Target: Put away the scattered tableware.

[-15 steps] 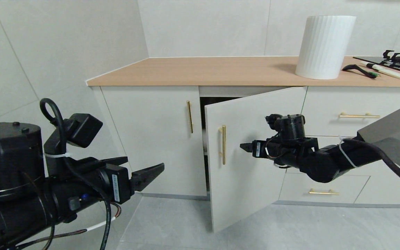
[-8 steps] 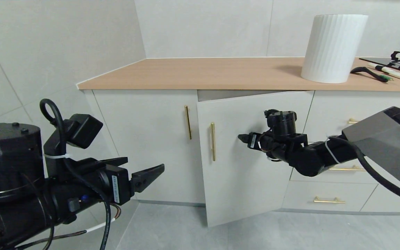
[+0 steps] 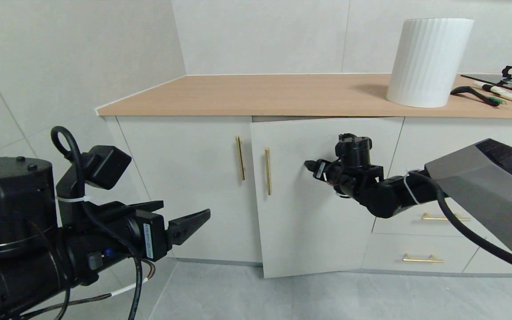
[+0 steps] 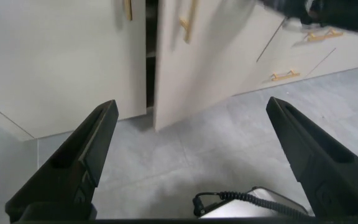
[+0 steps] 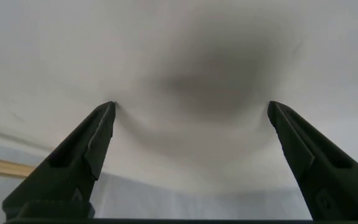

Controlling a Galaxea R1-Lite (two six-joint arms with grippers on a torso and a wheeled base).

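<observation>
Cannot see inside the cupboard (image 3: 185, 186) past the dark gap (image 4: 150, 56) beside the door (image 3: 309, 222). Cannot name the utensils (image 3: 498, 91) on the counter (image 3: 260, 93), small and cut off at the head view's edge. The right gripper (image 3: 310, 166) touches the door; drawer handle (image 3: 445, 218) half hidden behind the right arm (image 3: 394, 198).

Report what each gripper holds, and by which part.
Nothing: left gripper open and empty; right gripper open, its tips at the cabinet door, clamping nothing.
</observation>
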